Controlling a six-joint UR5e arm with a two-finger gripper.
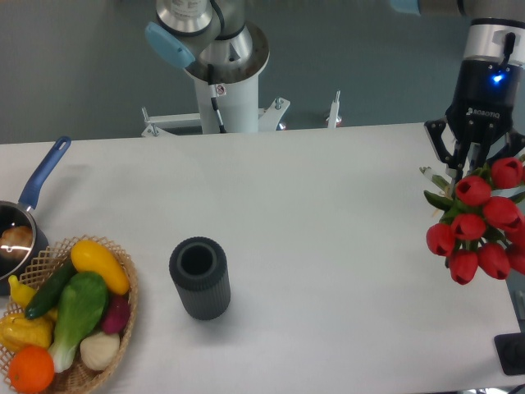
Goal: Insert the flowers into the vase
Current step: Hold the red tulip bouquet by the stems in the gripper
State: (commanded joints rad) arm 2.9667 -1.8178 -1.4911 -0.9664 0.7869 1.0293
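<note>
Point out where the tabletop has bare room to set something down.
Bare: the wide stretch between the vase and the flowers, and the strip behind the vase. Crowded: the left corner with the wicker basket and saucepan.

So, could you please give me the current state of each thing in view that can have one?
gripper: over the table's right edge, fingers down among the flower stems; nearly shut, holding them.
flowers: bunched at the gripper, buds closed, not in the vase.
vase: upright, mouth open, nothing in it.
wicker basket: full of vegetables.
saucepan: at the left edge, holding something pale.
</note>
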